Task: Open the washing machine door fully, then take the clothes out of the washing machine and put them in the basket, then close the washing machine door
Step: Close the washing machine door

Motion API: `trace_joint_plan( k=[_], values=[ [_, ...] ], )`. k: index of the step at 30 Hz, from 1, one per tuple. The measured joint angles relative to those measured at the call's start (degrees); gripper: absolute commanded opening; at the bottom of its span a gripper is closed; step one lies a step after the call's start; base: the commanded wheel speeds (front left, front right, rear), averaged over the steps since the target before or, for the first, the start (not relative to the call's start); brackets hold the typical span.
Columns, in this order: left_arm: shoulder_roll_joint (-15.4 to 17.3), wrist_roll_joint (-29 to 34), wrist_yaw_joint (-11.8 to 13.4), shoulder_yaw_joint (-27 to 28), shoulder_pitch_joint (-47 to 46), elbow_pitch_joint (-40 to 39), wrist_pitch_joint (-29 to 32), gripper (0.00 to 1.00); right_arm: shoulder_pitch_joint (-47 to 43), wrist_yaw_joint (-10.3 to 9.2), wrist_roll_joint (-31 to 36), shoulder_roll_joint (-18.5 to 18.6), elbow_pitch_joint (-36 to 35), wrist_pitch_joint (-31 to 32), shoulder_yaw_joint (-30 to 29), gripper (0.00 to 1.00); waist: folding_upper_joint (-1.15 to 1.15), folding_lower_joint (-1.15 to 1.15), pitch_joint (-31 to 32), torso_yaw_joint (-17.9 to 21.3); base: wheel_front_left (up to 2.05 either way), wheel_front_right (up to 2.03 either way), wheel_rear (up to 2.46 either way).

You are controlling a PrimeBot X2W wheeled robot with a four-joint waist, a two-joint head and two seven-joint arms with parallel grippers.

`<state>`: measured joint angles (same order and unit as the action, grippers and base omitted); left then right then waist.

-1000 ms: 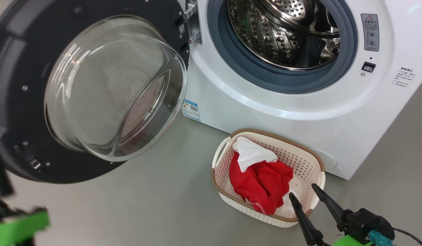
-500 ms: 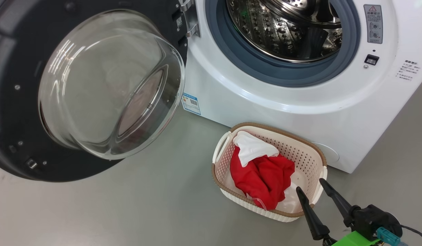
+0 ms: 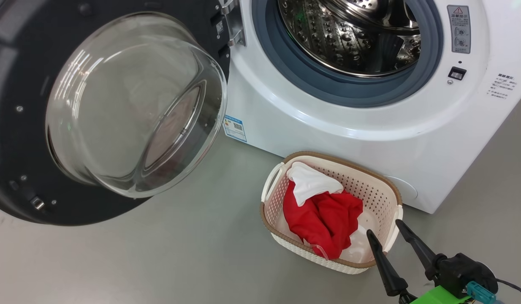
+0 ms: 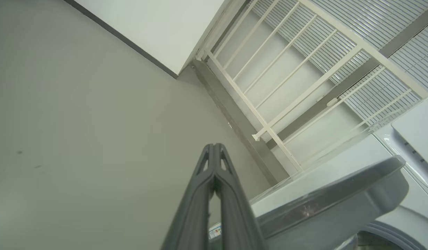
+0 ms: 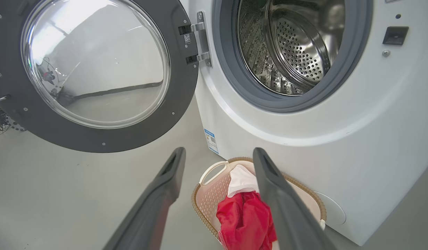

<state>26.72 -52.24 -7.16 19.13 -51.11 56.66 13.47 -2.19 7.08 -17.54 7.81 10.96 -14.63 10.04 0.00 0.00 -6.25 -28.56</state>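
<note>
Door: washing machine door (image 3: 129,105) stands wide open, left half of head view; glossy black rim, bulging clear glass bowl.
Drum: perforated steel drum (image 3: 349,38), top centre, appears empty; grey rubber gasket (image 3: 349,95) around it.
Load: soft red-and-white clothes (image 3: 324,215) lie in the basket (image 3: 383,185), lower centre; cream perforated plastic, brown woven-look rim.
Remaining: by judgement, closing the door only.
Right arm: right gripper (image 3: 383,226) spread, empty, at the basket's lower-right rim.
Left arm: left gripper (image 4: 213,147) pressed together, empty.

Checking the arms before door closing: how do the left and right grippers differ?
The left gripper has its fingers pressed together; the right gripper has them spread wide. The left gripper points over the floor toward a white railing; the right gripper points toward the basket holding the clothes. Both have long dark fingers and hold nothing.
</note>
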Motion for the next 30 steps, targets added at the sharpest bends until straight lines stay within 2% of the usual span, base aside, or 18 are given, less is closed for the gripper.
trace_joint_plan(
  k=[4, 13, 25, 30],
  values=[
    [0.3, -1.9, 0.0, -4.2, -0.4, 0.9, 7.8, 0.0, 0.0, 0.0, 0.0, 0.0, -0.1, 0.0, -0.1, 1.0, 0.0, 0.0, -0.1, 0.0, 0.0, 0.0, 0.0],
    [1.5, -7.6, 0.0, -8.5, 0.9, -2.3, 17.0, 0.0, 0.0, 0.0, 0.1, 0.0, -0.2, 0.0, -0.2, 1.0, 0.0, 0.0, -0.1, -0.1, 0.0, 0.0, 0.0],
    [5.3, -21.8, 0.1, -13.3, 10.4, -18.3, 29.0, 0.0, -0.1, 0.0, 0.1, -0.5, -0.1, 0.0, -0.2, 1.0, 0.0, 0.0, 0.6, 0.0, 0.0, 0.0, 0.0],
    [4.4, -27.2, 0.1, -15.7, 13.3, -26.3, 31.5, 0.0, -0.1, 0.0, 0.1, -0.5, 0.0, 0.0, -0.4, 1.0, 0.0, 0.0, 0.8, 0.1, 0.0, 0.0, 0.0]
  ],
)
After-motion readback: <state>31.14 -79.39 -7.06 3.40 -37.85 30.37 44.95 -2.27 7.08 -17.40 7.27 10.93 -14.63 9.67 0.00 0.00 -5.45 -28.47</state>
